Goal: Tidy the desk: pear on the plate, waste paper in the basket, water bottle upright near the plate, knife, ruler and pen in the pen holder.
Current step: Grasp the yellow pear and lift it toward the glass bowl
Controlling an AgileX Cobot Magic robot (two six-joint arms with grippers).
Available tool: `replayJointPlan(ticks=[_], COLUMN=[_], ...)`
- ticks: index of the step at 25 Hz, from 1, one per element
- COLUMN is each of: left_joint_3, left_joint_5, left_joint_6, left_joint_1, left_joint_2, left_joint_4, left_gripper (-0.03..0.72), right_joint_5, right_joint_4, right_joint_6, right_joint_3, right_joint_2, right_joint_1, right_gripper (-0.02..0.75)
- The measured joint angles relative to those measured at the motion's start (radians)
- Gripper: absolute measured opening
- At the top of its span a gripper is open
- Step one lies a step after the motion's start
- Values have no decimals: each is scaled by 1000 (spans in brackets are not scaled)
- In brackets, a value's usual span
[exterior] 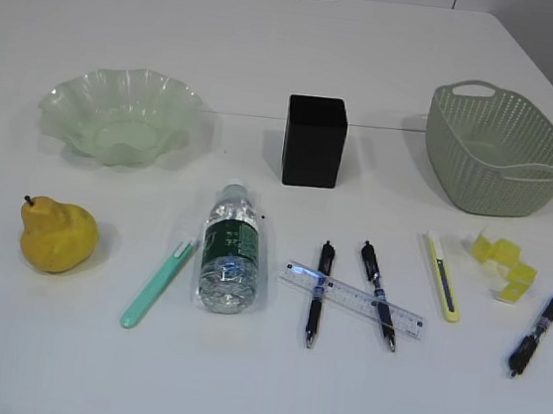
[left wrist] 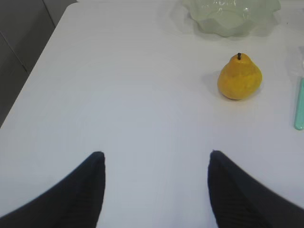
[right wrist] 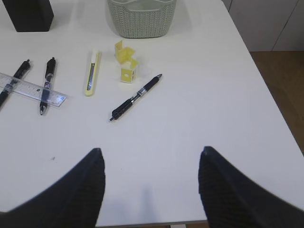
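Nothing sorted yet, as we read it. Taking the pen holder [exterior: 314,141] as reference, a black box at centre-back of the table [exterior: 256,385].

- Plate [exterior: 122,115]: pale green, wavy rim, well left of the holder, empty.
- Pear [exterior: 57,235]: front-left of the holder, nearer us than the plate, resting on its side with the stem pointing up-left. Easy first pick for our left arm.
- Water bottle [exterior: 228,249]: lying flat just in front-left of the holder, cap toward the back. It needs standing up, so we'd judge a grasp on the body, then a rotate.
- Mint-green knife [exterior: 158,281]: beside the bottle on its left, apart from it.
- Ruler [exterior: 351,299]: in front of the holder, lying under two dark pens [exterior: 318,292] [exterior: 378,295]. They sit on top of it, so it looks like the pens go first.
- Yellow knife [exterior: 442,276]: front-right of the holder.
- Waste paper [exterior: 502,263]: yellow folded scrap, right of the holder, in front of the basket [exterior: 498,147] but not in it.
- Third pen [exterior: 536,334]: farthest right and forward.

Left gripper [left wrist: 156,156]: jaws spread wide, nothing between them, above bare table with the pear up ahead to the right. Right gripper [right wrist: 149,154]: likewise wide apart and empty, over the near edge, third pen and paper ahead of it. Both look parked clear of the objects, presumably so the layout stays visible.
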Motion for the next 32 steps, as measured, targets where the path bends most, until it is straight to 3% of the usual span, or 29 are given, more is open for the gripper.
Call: replayJointPlan(ticks=[7,12,24,32], left_joint_3=[0,-13,-113,-228], left_joint_5=[0,-37,-192,-278], left_joint_6=[0,0,0,0], left_joint_1=[-19,-63,-89,-183], left_joint_2=[0,30,432,693], left_joint_4=[0,0,-56,-69], left_gripper=[477,477,475,475], right_joint_5=[-37,-198,-444,-528], right_joint_4=[42,132,130,122], right_joint_6=[36,95,102,102], right_joint_3=[-6,-9,-74,-171], right_joint_2=[0,30,497,732], right_joint_1=[0,0,0,0], right_gripper=[461,461,461,460])
